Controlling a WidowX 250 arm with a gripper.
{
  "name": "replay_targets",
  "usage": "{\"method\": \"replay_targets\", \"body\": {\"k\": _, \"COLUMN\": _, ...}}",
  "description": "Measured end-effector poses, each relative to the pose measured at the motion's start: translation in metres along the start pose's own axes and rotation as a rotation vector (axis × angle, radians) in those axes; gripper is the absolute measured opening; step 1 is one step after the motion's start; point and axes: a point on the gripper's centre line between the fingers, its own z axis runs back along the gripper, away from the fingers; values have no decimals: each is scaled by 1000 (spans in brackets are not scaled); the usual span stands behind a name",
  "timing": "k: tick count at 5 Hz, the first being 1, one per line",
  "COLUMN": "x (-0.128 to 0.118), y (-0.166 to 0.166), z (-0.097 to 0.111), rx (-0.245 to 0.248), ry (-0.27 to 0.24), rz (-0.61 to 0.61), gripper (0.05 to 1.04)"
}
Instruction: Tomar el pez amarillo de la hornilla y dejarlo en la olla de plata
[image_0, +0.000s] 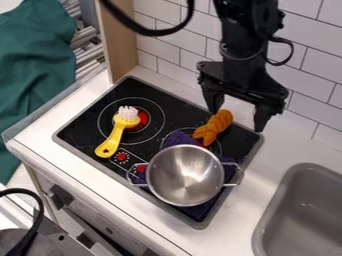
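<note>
Orange, the fish (214, 128) is lying at the burner's (189, 128) edge, behind the silver pot (160, 176); the gripper (236, 120) is hanging nearby, jaws spread, the grasp likely needing centring, lowering, then closing.

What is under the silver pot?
A purple cloth pokes out around the silver pot, spread on the black stovetop. Whatever sits directly beneath the pot's base is covered.
</note>
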Motion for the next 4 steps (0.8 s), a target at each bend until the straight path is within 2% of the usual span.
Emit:
{"method": "replay_targets", "body": {"k": 2, "x": 19, "y": 11, "z": -43, "rx": -7, "ry": 88, "rz": -12, "gripper": 1010}}
{"method": "replay_targets", "body": {"k": 4, "x": 44, "y": 42, "z": -68, "rx": 15, "ry": 120, "rz": 33, "gripper": 1010}}
